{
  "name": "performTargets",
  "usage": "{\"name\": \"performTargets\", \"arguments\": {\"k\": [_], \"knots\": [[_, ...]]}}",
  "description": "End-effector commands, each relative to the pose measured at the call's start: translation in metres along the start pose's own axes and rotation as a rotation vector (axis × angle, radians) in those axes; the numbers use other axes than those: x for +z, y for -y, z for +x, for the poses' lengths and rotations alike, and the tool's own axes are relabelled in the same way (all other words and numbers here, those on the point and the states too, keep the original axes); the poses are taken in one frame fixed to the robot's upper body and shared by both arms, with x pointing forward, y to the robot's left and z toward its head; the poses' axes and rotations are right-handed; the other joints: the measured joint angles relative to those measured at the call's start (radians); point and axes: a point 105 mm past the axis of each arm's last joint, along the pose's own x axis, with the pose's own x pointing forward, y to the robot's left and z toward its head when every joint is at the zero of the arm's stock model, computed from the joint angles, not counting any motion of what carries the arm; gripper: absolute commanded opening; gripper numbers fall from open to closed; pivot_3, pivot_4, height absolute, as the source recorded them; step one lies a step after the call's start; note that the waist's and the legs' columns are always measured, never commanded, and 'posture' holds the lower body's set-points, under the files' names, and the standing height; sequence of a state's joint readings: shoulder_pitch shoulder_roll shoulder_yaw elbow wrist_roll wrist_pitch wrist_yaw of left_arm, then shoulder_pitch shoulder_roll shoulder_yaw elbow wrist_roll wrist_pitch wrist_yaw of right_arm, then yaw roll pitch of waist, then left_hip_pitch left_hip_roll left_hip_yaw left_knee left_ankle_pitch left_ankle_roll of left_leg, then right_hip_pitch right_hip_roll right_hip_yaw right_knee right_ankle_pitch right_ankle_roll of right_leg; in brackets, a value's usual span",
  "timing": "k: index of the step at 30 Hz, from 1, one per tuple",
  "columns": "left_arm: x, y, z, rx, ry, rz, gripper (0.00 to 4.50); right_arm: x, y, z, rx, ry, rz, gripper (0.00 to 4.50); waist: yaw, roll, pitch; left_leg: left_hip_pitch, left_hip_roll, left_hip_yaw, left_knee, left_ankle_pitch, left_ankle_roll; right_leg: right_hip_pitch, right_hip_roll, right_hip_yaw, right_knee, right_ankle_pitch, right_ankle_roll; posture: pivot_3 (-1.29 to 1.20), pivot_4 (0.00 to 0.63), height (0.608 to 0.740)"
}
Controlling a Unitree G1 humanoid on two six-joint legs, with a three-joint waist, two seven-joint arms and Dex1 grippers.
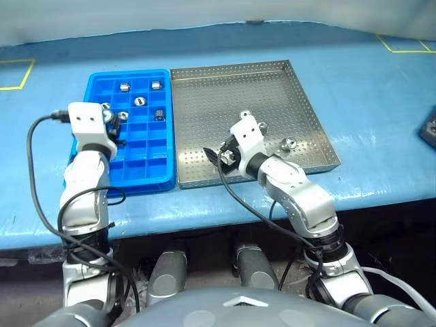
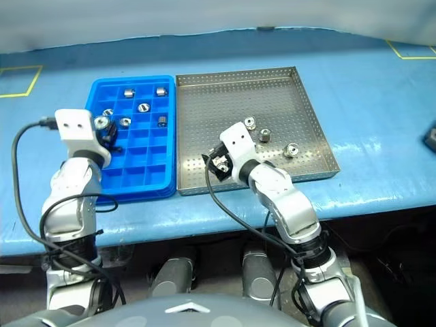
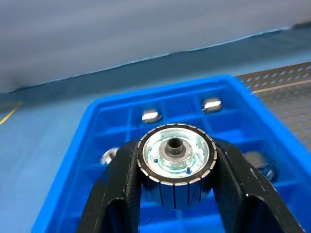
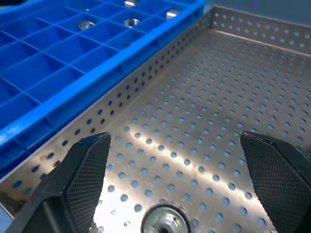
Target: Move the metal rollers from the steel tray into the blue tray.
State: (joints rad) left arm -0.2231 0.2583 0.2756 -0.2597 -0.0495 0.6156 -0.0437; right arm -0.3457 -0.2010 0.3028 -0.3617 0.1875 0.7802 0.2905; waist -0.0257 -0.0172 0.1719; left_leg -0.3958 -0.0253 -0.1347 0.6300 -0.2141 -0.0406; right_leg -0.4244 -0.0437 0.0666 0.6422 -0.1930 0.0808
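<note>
The blue tray (image 1: pixel 146 174) lies left of the steel tray (image 1: pixel 306 92), edge to edge on the blue table. My left gripper (image 3: pixel 176 155) hovers over the blue tray's left side, shut on a ribbed metal roller (image 3: pixel 175 162) with a dark central hole. Several rollers (image 2: pixel 143 107) rest in the blue compartments. My right gripper (image 4: pixel 175 145) stands open low over the steel tray's front left, with one roller (image 4: pixel 165 223) on the perforated floor just below its fingers. Three more rollers (image 2: pixel 265 135) lie at the steel tray's middle right, beyond the right arm.
Yellow tape marks (image 1: pixel 17 73) sit at the table's far left and far right corners. A dark object (image 1: pixel 429 133) lies at the right edge. The table's front edge (image 1: pixel 204 221) runs beneath both forearms. Black cables (image 1: pixel 34 177) loop off each wrist.
</note>
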Motion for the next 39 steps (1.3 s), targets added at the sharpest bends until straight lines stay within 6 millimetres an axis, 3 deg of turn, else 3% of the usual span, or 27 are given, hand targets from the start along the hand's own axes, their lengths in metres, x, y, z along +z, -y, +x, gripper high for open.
{"name": "performTargets", "arguments": {"k": [1,9,15,17,20,23,26,28,31,35,39], "knots": [[0.015,-0.008,0.003,0.038,0.079,-0.006,1.72,0.016,-0.007,0.002,0.034,0.072,-0.031,4.50,0.014,0.000,0.000,0.000,0.000,-0.001,0.000,0.000,0.000,0.000,0.000,-0.001,0.000,0.000,0.000,0.08,0.150,0.740],[-0.009,-0.026,0.029,0.127,-0.027,0.013,1.72,0.013,-0.013,0.002,0.039,0.073,-0.024,4.50,0.010,0.000,0.000,0.000,0.000,-0.001,0.000,0.002,-0.001,0.000,0.000,-0.001,0.000,0.001,-0.001,0.05,0.150,0.740],[-0.019,-0.033,0.034,0.188,-0.079,0.050,1.72,0.008,-0.006,-0.005,-0.010,0.060,-0.009,4.50,-0.004,0.000,0.000,0.000,0.000,-0.001,-0.002,0.002,-0.001,-0.001,0.000,-0.001,0.000,0.001,-0.001,0.01,0.150,0.740],[-0.018,-0.029,0.034,0.171,-0.068,0.035,2.45,0.006,-0.003,-0.007,-0.026,0.057,-0.002,4.50,-0.007,0.000,0.000,0.000,0.000,-0.001,-0.002,0.002,-0.001,-0.001,0.000,-0.001,0.000,0.001,-0.001,0.00,0.150,0.740],[0.000,-0.007,0.034,0.069,0.007,0.008,3.28,0.004,0.000,-0.009,-0.045,0.051,0.008,4.50,-0.011,0.000,0.000,0.000,0.000,-0.001,-0.002,0.002,-0.002,-0.001,0.000,-0.001,0.000,0.001,-0.001,0.00,0.150,0.740],[0.033,0.024,0.026,-0.080,0.135,-0.019,4.32,0.003,0.002,-0.012,-0.056,0.044,0.013,4.50,-0.011,-0.001,0.000,0.000,0.000,-0.001,-0.001,0.003,-0.002,0.000,0.000,-0.001,0.000,0.002,-0.001,0.00,0.150,0.740],[0.062,0.062,0.012,-0.298,0.233,-0.074,4.47,0.000,0.005,-0.014,-0.071,0.036,0.020,4.50,-0.011,-0.001,0.000,0.000,0.000,-0.001,-0.002,0.003,-0.002,0.000,0.000,-0.001,0.000,0.002,-0.001,0.00,0.150,0.740],[0.068,0.091,0.000,-0.486,0.246,-0.050,4.47,-0.001,0.007,-0.016,-0.079,0.033,0.024,4.50,-0.011,-0.001,0.000,0.000,0.000,-0.001,-0.002,0.003,-0.002,-0.001,0.000,-0.001,0.000,0.002,-0.001,0.01,0.150,0.740],[0.055,0.135,-0.022,-0.804,0.171,0.020,4.47,-0.005,0.014,-0.021,-0.101,0.018,0.022,4.50,-0.016,0.000,0.000,0.000,0.000,0.000,-0.002,0.003,-0.002,0.000,0.000,0.000,0.000,0.002,-0.001,0.01,0.150,0.740],[0.025,0.163,-0.036,-0.990,0.076,0.264,4.47,-0.012,0.025,-0.031,-0.137,-0.011,0.011,4.50,-0.024,0.000,0.000,0.000,0.000,0.001,-0.002,0.003,-0.001,0.000,0.000,0.000,0.000,0.001,-0.002,-0.01,0.150,0.740],[0.010,0.182,-0.046,-1.136,0.033,0.356,4.47,-0.021,0.027,-0.046,-0.131,-0.052,-0.004,4.50,-0.033,0.000,0.000,0.000,0.000,0.001,-0.002,0.003,-0.001,-0.001,0.000,0.000,0.000,0.001,-0.002,-0.04,0.150,0.740]]}}
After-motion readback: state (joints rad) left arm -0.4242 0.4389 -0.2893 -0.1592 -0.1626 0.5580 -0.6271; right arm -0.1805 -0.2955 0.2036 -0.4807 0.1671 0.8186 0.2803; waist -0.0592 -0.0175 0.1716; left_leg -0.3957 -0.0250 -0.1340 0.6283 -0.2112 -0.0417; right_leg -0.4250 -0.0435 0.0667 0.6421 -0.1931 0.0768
